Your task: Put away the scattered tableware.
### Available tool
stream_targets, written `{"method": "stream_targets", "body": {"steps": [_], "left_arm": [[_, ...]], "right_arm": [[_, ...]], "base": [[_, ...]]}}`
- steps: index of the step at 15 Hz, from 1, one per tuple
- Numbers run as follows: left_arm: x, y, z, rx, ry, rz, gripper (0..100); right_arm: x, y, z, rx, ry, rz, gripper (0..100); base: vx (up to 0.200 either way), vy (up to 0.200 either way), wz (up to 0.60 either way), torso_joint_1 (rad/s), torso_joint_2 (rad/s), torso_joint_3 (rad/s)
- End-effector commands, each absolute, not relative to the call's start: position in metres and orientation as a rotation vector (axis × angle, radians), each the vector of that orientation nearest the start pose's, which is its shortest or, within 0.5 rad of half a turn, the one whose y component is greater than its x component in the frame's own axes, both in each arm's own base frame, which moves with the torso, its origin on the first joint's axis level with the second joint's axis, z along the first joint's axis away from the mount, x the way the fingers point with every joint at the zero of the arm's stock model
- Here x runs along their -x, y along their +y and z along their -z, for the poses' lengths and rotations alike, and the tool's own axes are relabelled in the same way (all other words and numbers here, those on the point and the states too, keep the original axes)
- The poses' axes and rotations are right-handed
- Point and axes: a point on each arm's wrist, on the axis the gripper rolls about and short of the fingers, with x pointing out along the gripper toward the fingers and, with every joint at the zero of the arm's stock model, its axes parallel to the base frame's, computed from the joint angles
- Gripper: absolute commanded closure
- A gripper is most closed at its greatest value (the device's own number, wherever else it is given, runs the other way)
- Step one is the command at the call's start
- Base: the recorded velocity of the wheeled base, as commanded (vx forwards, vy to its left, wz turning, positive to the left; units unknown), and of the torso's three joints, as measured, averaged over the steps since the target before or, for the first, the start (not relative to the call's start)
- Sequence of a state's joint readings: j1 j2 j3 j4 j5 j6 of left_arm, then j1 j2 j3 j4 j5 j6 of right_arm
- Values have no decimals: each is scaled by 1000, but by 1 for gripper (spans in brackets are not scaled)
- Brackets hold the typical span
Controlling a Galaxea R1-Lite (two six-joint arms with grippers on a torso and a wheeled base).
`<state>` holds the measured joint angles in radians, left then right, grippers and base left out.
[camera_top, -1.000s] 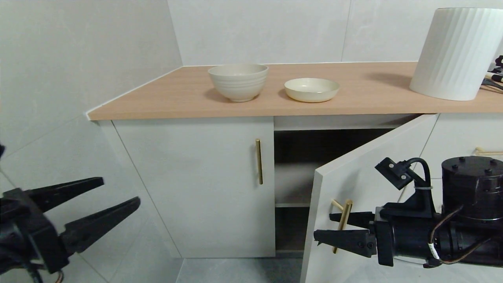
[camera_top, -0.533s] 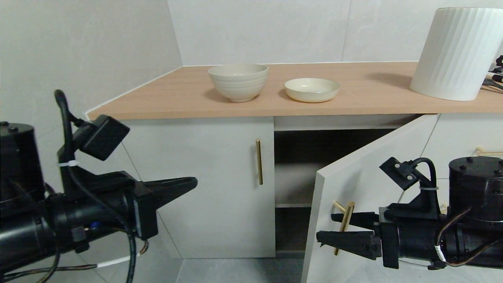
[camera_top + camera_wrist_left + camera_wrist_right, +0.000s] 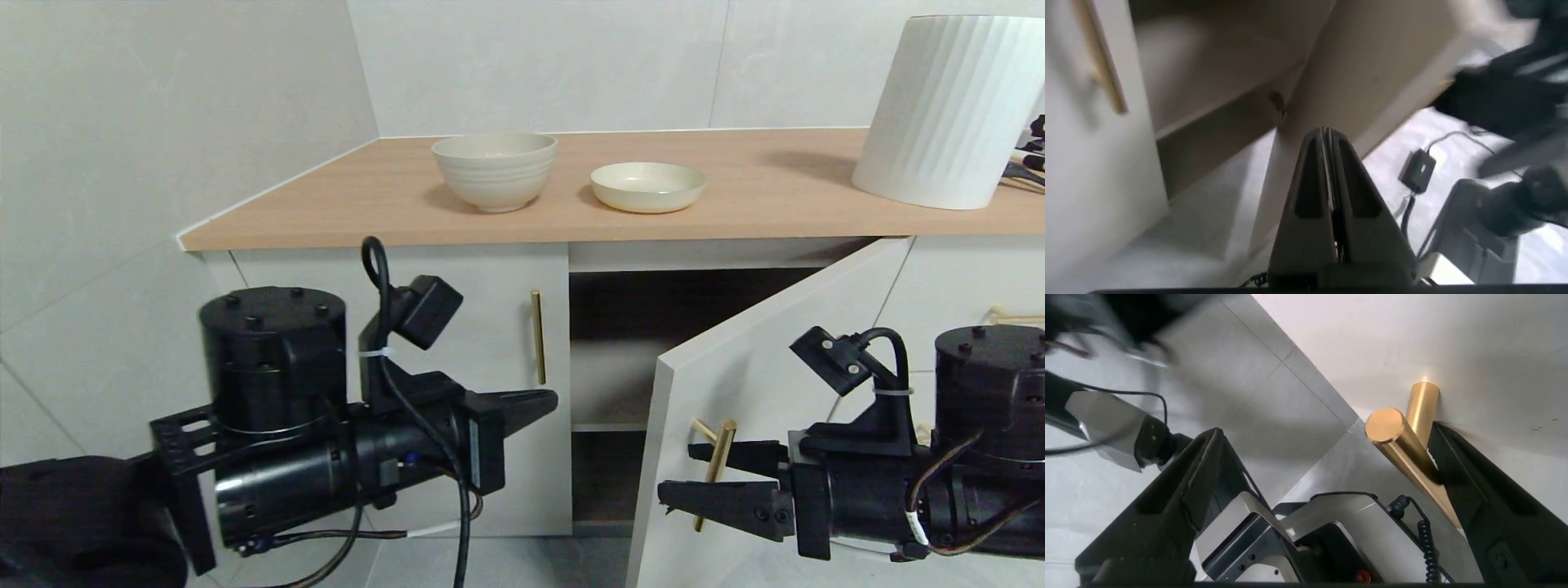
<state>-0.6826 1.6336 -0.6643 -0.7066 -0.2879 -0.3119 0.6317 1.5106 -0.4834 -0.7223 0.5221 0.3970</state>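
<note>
Swinging the cabinet door [image 3: 759,359] wider looks like the step. Right claw [image 3: 678,469] is spread, with the gold handle [image 3: 714,469] between the fingers, close against one, not pinched. Best to hook it and follow the hinge arc; a straight pull could slip the bar out. Left claw [image 3: 547,402] is pressed together, empty, just left of the right one. Bowl [image 3: 495,170] is at 11 o'clock, shallow dish [image 3: 647,185] at 12, both up on the counter [image 3: 326,204], well apart from either claw.

Bright, even light from above, soft shadows left of the bowl [image 3: 495,170] and plate [image 3: 647,185], open cabinet [image 3: 653,302] interior dark.
</note>
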Motion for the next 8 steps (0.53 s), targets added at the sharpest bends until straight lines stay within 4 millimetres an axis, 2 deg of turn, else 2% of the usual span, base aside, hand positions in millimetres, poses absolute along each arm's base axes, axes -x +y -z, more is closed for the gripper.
{"method": "stream_targets", "body": {"steps": [1,3,6,8], "left_arm": [[-234,-205,-138,217,485,917,100],[-251,-221,-134,226,447,932,100],[-256,-238,-128,236,457,951,100],[-257,-246,-133,250,441,968,100]], "right_arm": [[-181,146,-158,-331,547,-1061,0],[-181,146,-158,-331,549,-1062,0],[-179,144,-154,-324,559,-1059,0],[-178,144,-151,-285,547,-1067,0]], "base": [[0,0,0,0,0,0],[0,0,0,0,0,0],[0,0,0,0,0,0],[0,0,0,0,0,0]]}}
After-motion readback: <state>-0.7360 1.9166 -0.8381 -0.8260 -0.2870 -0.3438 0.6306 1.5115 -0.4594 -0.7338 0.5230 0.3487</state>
